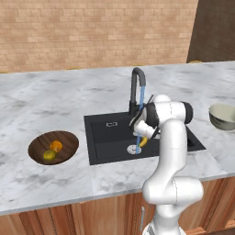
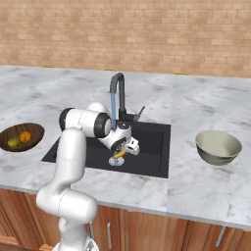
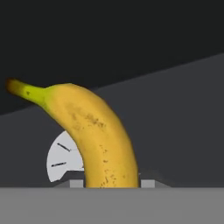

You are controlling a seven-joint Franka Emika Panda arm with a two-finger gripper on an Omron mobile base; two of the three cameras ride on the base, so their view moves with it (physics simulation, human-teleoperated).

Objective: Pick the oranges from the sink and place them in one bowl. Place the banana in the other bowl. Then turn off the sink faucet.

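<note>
Banana [image 3: 103,135] fills the hand view, clenched in the tool [image 2: 121,153] — base views add water running into the sink [image 1: 110,137]

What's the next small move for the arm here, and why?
Probably lift the banana straight up out of the sink. The gripper is shut on it low over the drain, both oranges already sit in the wooden bowl, and the grey bowl to the right is empty. Water runs from the faucet, so that comes after.
</note>
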